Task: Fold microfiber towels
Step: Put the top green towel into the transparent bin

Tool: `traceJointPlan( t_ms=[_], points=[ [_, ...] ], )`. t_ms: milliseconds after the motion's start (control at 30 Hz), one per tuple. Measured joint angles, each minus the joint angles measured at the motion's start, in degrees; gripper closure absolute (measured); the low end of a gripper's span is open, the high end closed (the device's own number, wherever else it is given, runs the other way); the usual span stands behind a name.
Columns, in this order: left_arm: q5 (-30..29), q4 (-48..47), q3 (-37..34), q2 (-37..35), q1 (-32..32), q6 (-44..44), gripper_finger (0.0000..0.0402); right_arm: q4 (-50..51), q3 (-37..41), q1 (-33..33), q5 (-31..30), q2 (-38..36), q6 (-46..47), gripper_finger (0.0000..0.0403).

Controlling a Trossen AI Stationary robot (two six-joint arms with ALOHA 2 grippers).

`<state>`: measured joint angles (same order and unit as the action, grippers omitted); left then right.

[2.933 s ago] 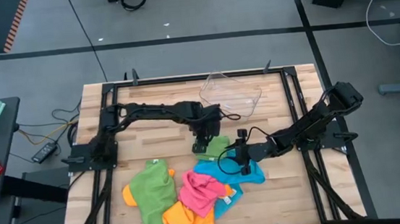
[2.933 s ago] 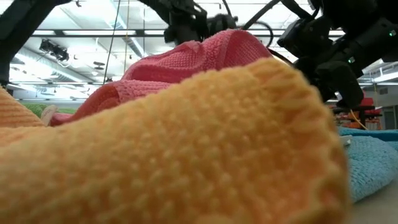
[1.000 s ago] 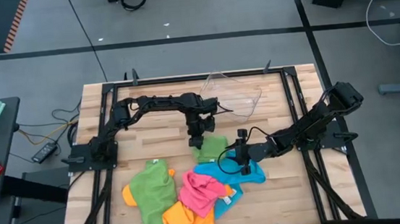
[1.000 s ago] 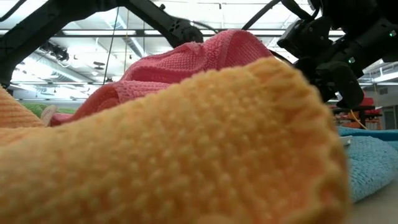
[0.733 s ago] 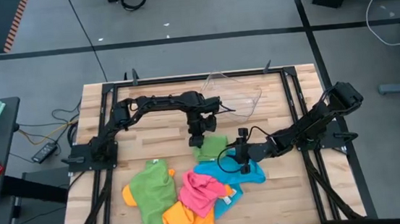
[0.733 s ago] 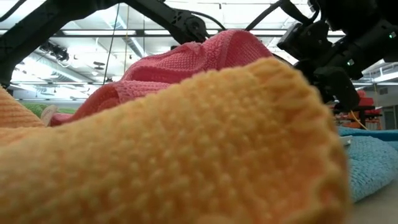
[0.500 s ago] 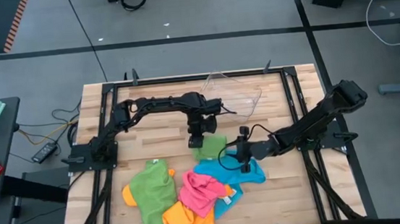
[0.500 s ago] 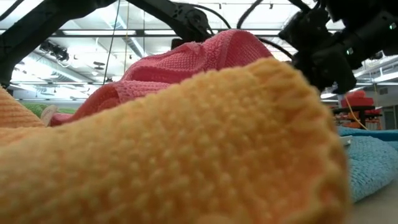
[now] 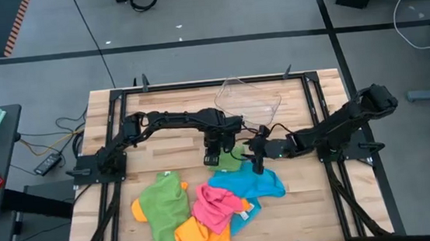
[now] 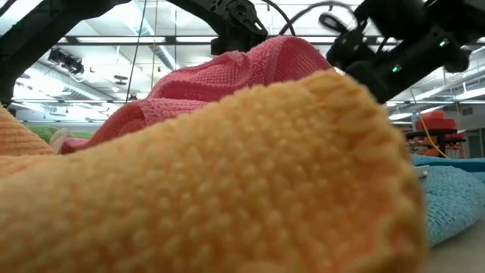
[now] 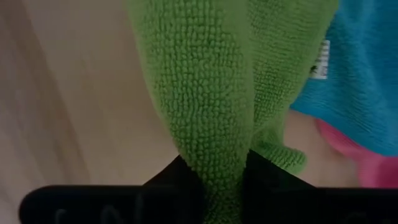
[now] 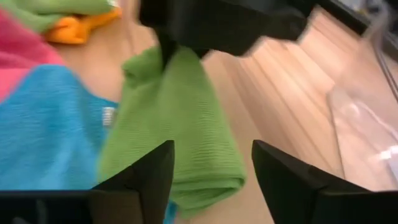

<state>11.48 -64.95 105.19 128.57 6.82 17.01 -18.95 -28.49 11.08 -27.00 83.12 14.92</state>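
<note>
Microfiber towels lie heaped on the near half of the wooden table [image 9: 162, 144]. Farthest left in the heap is a large green towel [image 9: 163, 209] with a bit of orange showing at its left edge. To its right an orange towel [image 9: 197, 238] sits at the near edge, and in the low view it fills most of the lower half of the picture [image 10: 227, 182]. A pink towel [image 9: 217, 202] lies crumpled on top of it, and right of that a sky blue towel [image 9: 256, 185] is spread flat, with a small white label at its edge in the right wrist view.

At the table's middle, just beyond the blue towel, is a small green towel [image 9: 228, 159]. The left gripper [image 9: 215, 153] points down onto its left edge, and the left wrist view shows the two dark fingers [image 11: 186, 180] pinched on a fold of this cloth [image 11: 205, 93] — it hangs from them over the bare wood, with blue and pink beside it.

Just right of the small green towel, the right gripper [image 9: 256, 155] hangs low over the far edge of the blue towel. Its fingers [image 12: 149, 168] stand apart with nothing between them, the green cloth [image 12: 180, 130] lying just ahead — the left arm's dark wrist is above it.

Beyond both grippers, toward the far edge, a clear plastic tray [image 9: 248, 100] rests on the table.
</note>
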Motion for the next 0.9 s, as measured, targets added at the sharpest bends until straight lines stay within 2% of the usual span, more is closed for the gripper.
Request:
traceJointPlan(
  t_ms=[167, 333, 567, 767, 900],
  points=[
    [-4.1, 1.1, 0.0, -0.6, -0.8, -1.4, 0.0335, -2.5, 0.0, -1.0, 2.3, 1.6, 0.7, 0.0132],
    [-7.8, 3.1, 0.0, -2.0, -2.4, -3.2, 0.0335, -4.0, 0.0, -1.1, 3.6, 1.6, -0.1, 0.0114],
    [-13.4, 5.5, 0.0, -2.7, -5.6, -7.4, 0.0335, -4.8, 0.0, -1.3, 3.2, 1.3, -0.9, 0.0111],
    [-20.1, 6.8, 0.0, -2.7, -7.7, -10.5, 0.0335, -3.5, 0.0, -1.4, 6.0, 1.4, 0.5, 0.0113],
    [-20.5, 7.6, 0.0, -3.0, -8.0, -12.1, 0.0335, -3.5, 0.0, -1.4, 7.1, 1.3, 2.0, 0.0125]
  ],
)
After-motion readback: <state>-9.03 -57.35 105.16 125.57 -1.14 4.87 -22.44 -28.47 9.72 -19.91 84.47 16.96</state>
